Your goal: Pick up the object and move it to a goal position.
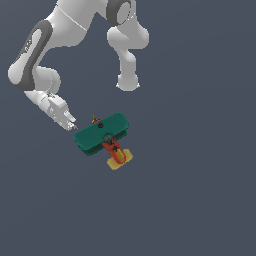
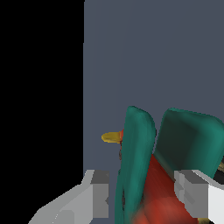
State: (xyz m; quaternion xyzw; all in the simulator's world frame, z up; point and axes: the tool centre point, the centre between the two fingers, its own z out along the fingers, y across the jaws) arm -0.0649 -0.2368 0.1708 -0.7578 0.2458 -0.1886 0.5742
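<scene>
**Teal-winged biplane, pincer at its wingtip**

Exterior view. Teal wings, red-orange body, yellow tail: we list the toy biplane lying on the slate-grey tabletop, near the middle of the scene. Its wingspan runs from the exterior view's left to its right, tilted slightly; the body crosses it, propeller nose pointing away and tail toward the lower edge. We place the pincer of the white arm just beside the wingtip on the exterior view's left, a little above it. The plane thus lies to that view's right of the pincer. Contact we cannot confirm here, nor the finger gap; both are too small.

Wrist view. We record two grey fingers standing wide apart, with a teal wing edge and part of the red body between them. Neither pad visibly presses the plane, so we judge the pincer open and straddling, not yet holding. The yellow propeller shows beyond the wing.

Hidden or unclear: a black band blanks one side of the wrist view; the plane's far wing is cropped; no goal marker appears in either view.
</scene>
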